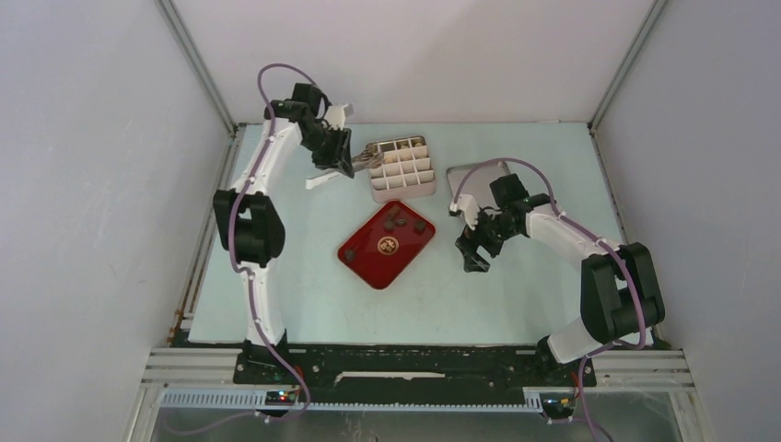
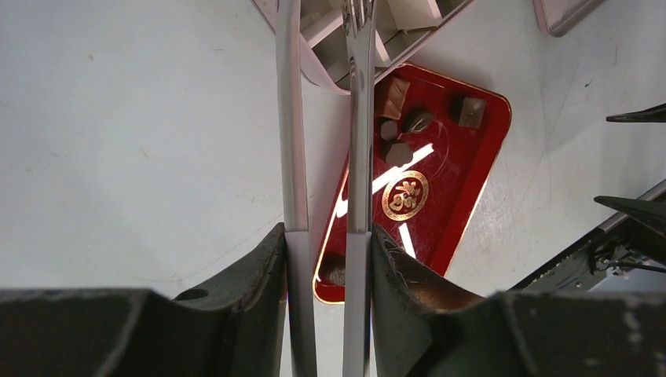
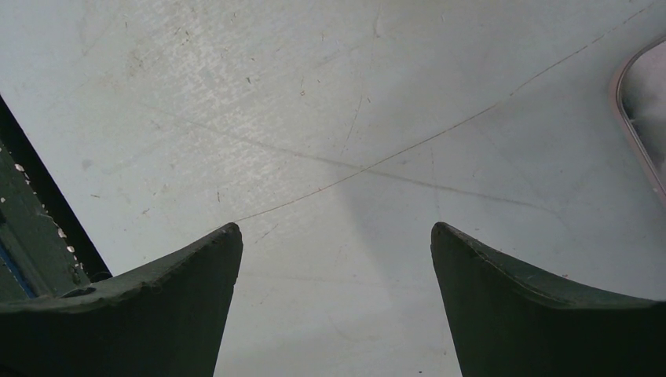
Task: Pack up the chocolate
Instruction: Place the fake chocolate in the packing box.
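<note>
Our left claw (image 2: 326, 236) clamps tongs (image 2: 360, 118) over the box (image 1: 402, 191); we'd centre the tips on one cell. Our right claw (image 3: 336, 236) hangs wide, empty.

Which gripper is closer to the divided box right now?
Left. The left gripper hovers just left of the divided box, its tongs reaching over the box's rim. The right gripper hangs open over the table, farther off toward the box's near right.

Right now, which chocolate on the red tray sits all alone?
The dark piece alone on its side of the gold emblem; the others bunch at the opposite end.
</note>
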